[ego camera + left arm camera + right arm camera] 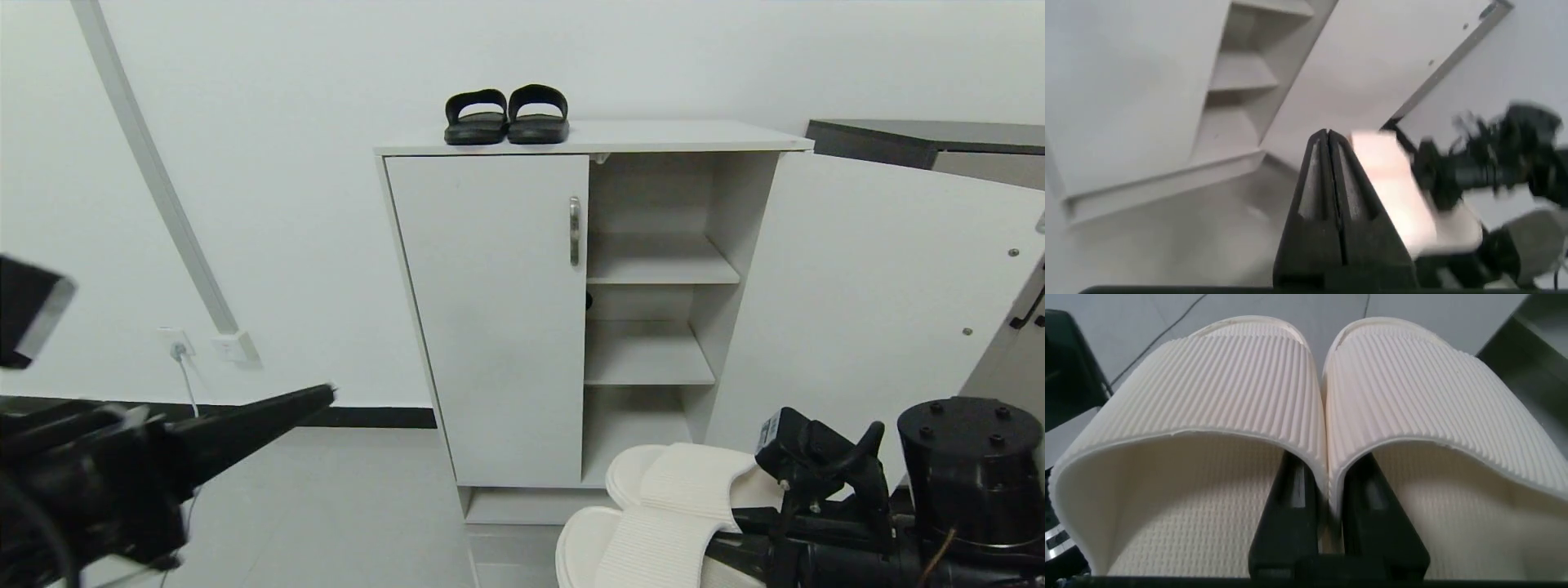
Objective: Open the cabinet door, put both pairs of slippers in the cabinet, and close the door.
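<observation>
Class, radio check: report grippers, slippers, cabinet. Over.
Right gripper shut on white slippers. Left gripper shut, empty. Black slippers atop cabinet; right door open.

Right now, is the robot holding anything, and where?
The right tool holds the cream ribbed foam slippers, pinching their touching inner sides together. The left tool, shut, holds nothing.
</observation>
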Tool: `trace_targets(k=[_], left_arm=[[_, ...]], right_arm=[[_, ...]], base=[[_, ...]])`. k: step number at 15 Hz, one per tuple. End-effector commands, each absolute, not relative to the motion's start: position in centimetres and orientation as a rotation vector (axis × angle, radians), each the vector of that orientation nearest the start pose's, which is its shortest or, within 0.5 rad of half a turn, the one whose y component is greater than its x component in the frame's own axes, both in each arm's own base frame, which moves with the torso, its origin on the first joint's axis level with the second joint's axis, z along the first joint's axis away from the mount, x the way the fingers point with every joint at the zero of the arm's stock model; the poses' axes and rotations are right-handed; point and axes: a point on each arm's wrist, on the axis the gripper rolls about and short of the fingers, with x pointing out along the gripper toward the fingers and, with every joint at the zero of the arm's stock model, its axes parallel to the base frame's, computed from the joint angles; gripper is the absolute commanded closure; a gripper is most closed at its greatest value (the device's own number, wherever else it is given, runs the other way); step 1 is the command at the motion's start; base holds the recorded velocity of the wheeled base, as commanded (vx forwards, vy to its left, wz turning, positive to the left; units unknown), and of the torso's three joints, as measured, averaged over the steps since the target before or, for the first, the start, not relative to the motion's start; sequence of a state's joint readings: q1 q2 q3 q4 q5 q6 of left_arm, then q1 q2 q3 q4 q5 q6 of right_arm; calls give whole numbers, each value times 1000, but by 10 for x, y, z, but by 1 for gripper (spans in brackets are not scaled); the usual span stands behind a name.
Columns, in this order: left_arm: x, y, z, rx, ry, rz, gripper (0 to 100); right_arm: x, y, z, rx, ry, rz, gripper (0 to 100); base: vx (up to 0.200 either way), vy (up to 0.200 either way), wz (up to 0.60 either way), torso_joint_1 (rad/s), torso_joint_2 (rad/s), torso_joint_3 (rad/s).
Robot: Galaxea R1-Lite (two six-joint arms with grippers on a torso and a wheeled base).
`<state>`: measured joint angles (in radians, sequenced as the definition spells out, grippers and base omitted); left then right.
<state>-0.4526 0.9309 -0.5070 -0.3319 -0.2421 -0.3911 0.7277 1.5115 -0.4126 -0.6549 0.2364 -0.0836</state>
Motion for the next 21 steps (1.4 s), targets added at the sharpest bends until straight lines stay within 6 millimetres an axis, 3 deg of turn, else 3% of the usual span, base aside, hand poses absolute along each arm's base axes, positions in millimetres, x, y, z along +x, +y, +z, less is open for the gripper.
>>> trace_targets(k=[1,3,6,9,12,15,19,21], left_arm=[[17,-12,212,-316,126,-588,100],[-8,2,194,-298,107,-378,100],[-16,7,156,-156,82,-38,100],[-24,8,117,-67,75,163,100],[-27,5,90,-54,70,300,100],[-24,5,83,-24,29,254,100],[-23,-1,76,25,1,-28,100],[-23,-1,75,20,4,-25,100]], right_arm=[[168,152,131,-189,425,952,100],[171,154,130,-182,398,945,100],[172,152,130,-173,388,934,100],[172,152,131,-173,382,934,100],[172,152,131,-176,380,935,100],[172,152,130,-177,386,935,100],[175,155,127,-179,400,934,100],[182,162,130,-178,384,907,100]], base=[[0,0,0,0,0,0],[0,0,0,0,0,0],[0,0,0,0,0,0],[0,0,0,0,0,0],[0,0,0,0,0,0],[0,0,0,0,0,0],[0,0,0,0,0,0],[0,0,0,0,0,0]])
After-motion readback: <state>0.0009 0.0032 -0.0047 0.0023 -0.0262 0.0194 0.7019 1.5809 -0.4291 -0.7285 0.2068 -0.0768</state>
